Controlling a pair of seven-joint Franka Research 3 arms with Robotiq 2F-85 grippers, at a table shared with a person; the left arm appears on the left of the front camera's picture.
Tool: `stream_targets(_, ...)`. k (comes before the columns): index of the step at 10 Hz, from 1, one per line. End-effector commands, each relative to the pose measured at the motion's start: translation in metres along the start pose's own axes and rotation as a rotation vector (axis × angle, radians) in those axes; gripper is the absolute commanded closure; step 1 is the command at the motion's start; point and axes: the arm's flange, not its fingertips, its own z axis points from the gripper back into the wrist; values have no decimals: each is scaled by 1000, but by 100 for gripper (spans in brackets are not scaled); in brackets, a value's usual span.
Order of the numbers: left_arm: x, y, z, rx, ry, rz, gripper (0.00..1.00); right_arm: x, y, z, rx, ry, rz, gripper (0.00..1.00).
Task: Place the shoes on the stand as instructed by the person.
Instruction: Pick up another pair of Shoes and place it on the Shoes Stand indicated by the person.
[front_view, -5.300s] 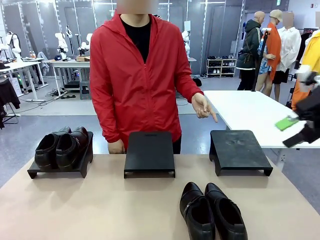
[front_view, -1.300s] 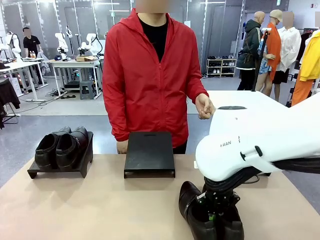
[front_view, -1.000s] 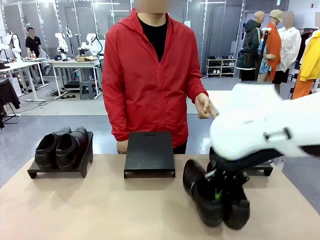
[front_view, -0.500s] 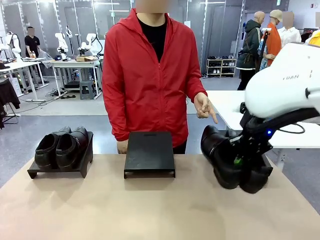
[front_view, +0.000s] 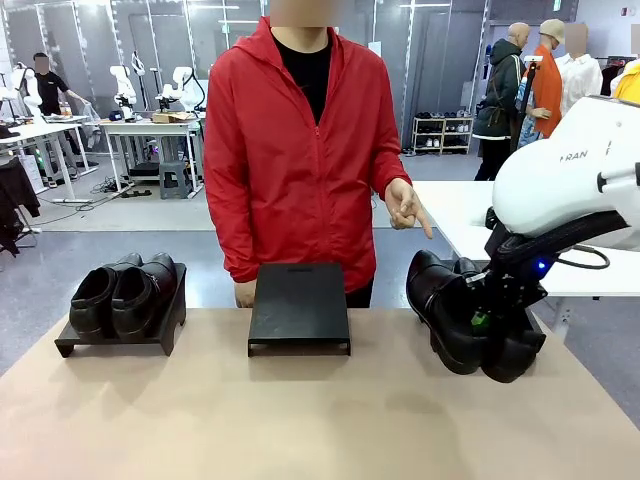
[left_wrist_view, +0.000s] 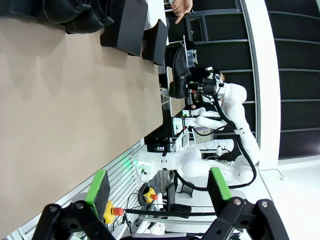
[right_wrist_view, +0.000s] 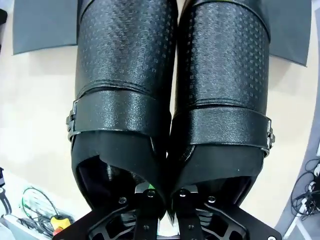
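**Pair of shoes being carried toward the right-hand stand**

The table (front_view: 200, 420) is being shared with the person (front_view: 300, 150) in red at its far side, whose hand (front_view: 405, 208) is being pointed down and to the right. Three black stands are being used: the left stand (front_view: 70, 345) is being occupied by one pair of shoes (front_view: 125, 295), the middle stand (front_view: 299, 305) is being left bare, and the right stand (right_wrist_view: 42, 22) is being largely covered by the right arm (front_view: 575, 185).

The second pair (front_view: 465, 320) is being held in the air, toes toward the far side, near the right stand. The right gripper (right_wrist_view: 165, 197) is being kept clamped on the two inner walls at the heel openings, pinched together between its fingers. The left gripper (left_wrist_view: 157, 187) is being held wide apart, gripping nothing, well away from the shoes.

The shoes are being judged stiff, fairly heavy and somewhat slippery from their gloss; the pinched inner walls look like the soundest hold, though tilting could be expected.

The soles are being hidden, and whether the toes are touching the stand cannot be told. Which spot the finger is picking out is being left unclear.
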Motion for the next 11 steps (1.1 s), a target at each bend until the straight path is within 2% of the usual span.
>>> stream_targets(1,-4,-3,0,-6,8,-13,0,2,-2,12,-9,-14,-7,96)
stream_targets(3,-4,-3,0,-6,8,-13,0,0,-1,0,-1,5,-3,93)
stream_targets(4,-4,-3,0,-6,8,-13,0,11,-4,3,-13,-21,-19,93)
stream_targets(7,-4,-3,0,-6,8,-13,0,61,-9,2,-108,-113,-60,93)
stream_targets(11,-4,-3,0,-6,8,-13,0,123,-31,-13,-187,-165,-53,93)
